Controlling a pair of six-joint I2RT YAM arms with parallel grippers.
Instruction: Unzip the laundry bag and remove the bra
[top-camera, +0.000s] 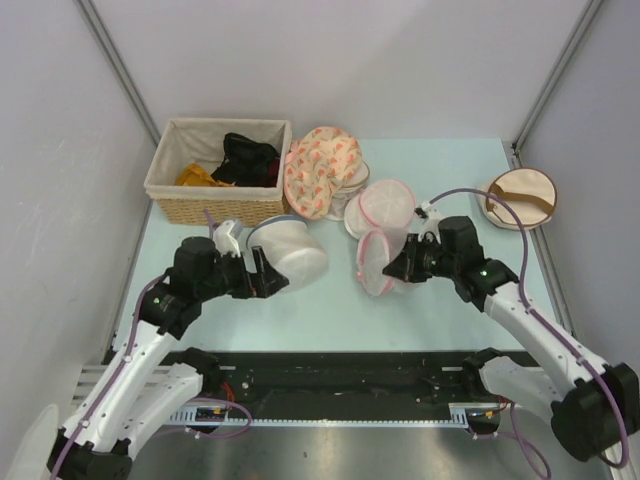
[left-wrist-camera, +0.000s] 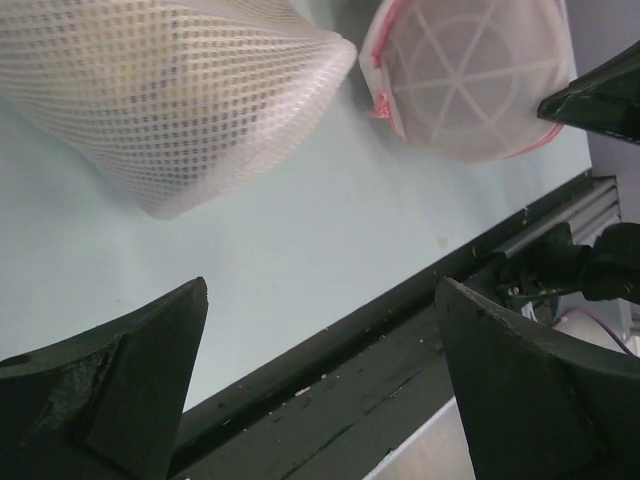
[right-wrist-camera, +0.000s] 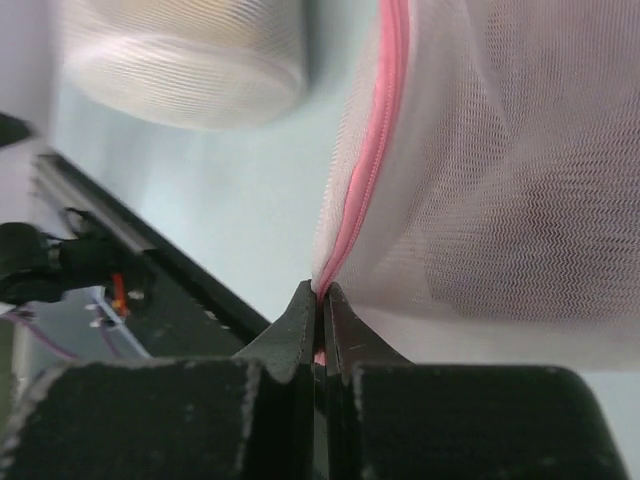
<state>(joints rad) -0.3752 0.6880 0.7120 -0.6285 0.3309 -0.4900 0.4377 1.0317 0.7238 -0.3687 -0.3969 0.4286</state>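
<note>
Pale blue desk (top-camera: 330, 310), grey walls behind. Your laundry bag (top-camera: 378, 262) stands tilted on edge at centre right of the top view, just below a second pink-rimmed pouch (top-camera: 388, 203). Your right fingers (right-wrist-camera: 295, 335) are closed tight on its pink zipper band (right-wrist-camera: 372, 150), at the lower end of the seam. Your left fingers (left-wrist-camera: 130, 390) stand wide apart, holding nothing, near the large mesh cylinder (top-camera: 295, 250) at centre left, apart from the bag.

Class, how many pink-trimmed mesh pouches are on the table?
2. One pouch stands on edge, its pink zipper pinched by the right gripper; the other pouch lies just behind it, beside the floral bag. More may hide underneath.
</note>
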